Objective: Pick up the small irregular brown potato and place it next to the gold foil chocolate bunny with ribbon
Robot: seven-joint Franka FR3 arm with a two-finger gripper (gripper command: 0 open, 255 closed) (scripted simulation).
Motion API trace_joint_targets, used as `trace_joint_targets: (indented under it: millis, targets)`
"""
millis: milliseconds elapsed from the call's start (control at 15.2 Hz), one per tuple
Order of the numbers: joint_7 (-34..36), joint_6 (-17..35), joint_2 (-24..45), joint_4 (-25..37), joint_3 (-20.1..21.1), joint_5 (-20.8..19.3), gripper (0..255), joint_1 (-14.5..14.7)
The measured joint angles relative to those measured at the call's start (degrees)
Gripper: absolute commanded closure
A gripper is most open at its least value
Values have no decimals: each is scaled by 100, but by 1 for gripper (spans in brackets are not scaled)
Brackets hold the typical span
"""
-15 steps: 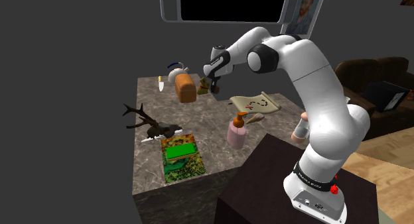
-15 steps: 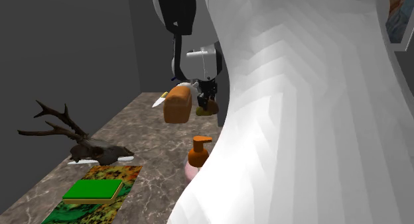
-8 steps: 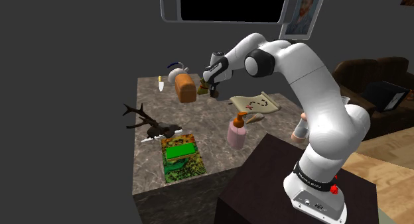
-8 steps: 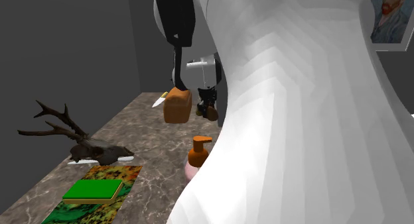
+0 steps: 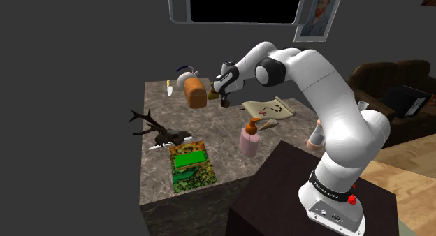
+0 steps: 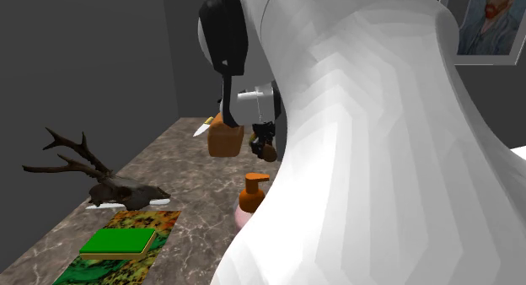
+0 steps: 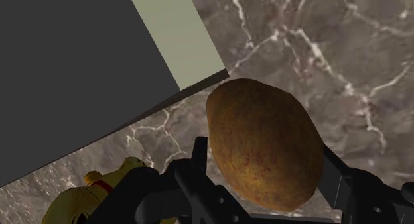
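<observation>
My black gripper (image 7: 265, 186) is shut on a brown, rough potato (image 7: 264, 150), and the two fingers clasp its sides. In the shoulder view the gripper (image 5: 224, 98) holds the potato (image 5: 225, 102) low over the far part of the marble table (image 5: 209, 140), just right of the bread loaf. The gold bunny (image 7: 86, 196) with a red ribbon lies on the marble close beside the gripper, toward the table's back edge. In the second exterior view the potato (image 6: 269, 153) hangs under the gripper (image 6: 265, 142), partly behind my white arm.
A bread loaf (image 5: 196, 93), a white kettle (image 5: 185, 76) and a knife (image 5: 169, 88) stand at the back. Antlers (image 5: 155, 128), a green book on a patterned mat (image 5: 189, 160), a pink soap dispenser (image 5: 250, 137) and a scroll (image 5: 269, 108) lie nearer. The table ends just behind the bunny.
The gripper, still holding the potato, has shifted slightly lower and nearer the stand. The upper arm has dropped and swung along with it.
</observation>
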Motion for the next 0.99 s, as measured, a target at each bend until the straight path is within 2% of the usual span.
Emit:
trace_joint_targets:
  millis: [396,462,858,990]
  targets:
    - [-2,39,34,39,11,6,255,-7]
    - [0,31,32,41,7,4,0,-6]
    - [9,8,65,43,6,3,0,-6]
    - [-9,-30,-180,-171,-24,-15,0,31]
